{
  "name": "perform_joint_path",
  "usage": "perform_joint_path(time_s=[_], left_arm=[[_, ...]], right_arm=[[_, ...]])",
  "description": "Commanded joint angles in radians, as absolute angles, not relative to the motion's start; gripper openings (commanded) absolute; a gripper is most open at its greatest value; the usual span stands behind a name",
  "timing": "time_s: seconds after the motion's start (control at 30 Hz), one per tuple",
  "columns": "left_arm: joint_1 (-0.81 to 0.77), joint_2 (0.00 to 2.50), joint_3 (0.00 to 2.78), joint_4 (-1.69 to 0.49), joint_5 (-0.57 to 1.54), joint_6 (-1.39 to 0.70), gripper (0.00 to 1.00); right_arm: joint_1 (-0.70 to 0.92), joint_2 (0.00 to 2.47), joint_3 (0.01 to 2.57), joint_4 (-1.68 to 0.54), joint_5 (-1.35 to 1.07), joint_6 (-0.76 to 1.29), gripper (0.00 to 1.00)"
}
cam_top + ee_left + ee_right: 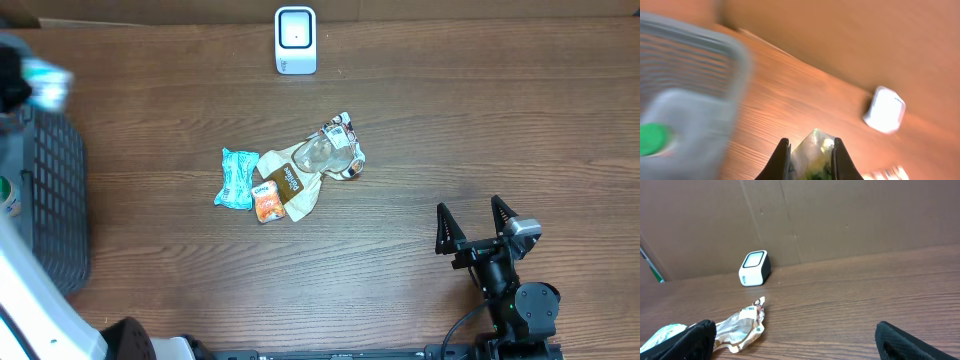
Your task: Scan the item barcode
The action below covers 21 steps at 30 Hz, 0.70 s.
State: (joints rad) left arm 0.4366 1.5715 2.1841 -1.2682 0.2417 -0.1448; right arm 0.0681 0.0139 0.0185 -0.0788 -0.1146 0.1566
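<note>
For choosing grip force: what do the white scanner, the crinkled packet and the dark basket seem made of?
Scanner: smooth white plastic, apparently, with a dark-framed window. Packet: thin clear film, judging by creases and glints. Basket: matte dark grid, probably moulded plastic; coated wire is possible.

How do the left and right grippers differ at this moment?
The left gripper is shut on a crinkly packet; the right gripper is open and empty. The left gripper is by the basket at the left; the right gripper is over the near-right part of the table. Both have dark two-finger jaws.
</note>
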Motion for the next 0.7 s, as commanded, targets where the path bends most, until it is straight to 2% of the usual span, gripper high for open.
perform_joint_path(time_s=[0.0, 0.03, 0.3, 0.53, 0.67], left_arm=[[0.257, 1.594, 2.17, -1.329, 0.289, -0.093, 0.04], [0.167, 1.606, 2.152, -1.359, 0.287, -0.089, 0.04], [-0.149, 1.704, 1.918, -1.348, 0.244, -0.089, 0.04], [-0.264, 1.821, 1.668, -1.166, 0.244, -0.084, 0.04], [-0.278, 1.885, 1.605, -1.078, 0.244, -0.081, 0.05]], right_arm=[[0.073, 0.007, 0.008, -0.075, -0.105, 0.156, 1.0], [0.073, 0.007, 0.008, -0.075, -0.105, 0.156, 1.0], [0.073, 0.007, 0.008, -0.075, -0.105, 0.156, 1.0], [0.073, 0.007, 0.008, -0.075, -0.105, 0.156, 1.0], [0.073, 0.007, 0.008, -0.075, -0.105, 0.156, 1.0]])
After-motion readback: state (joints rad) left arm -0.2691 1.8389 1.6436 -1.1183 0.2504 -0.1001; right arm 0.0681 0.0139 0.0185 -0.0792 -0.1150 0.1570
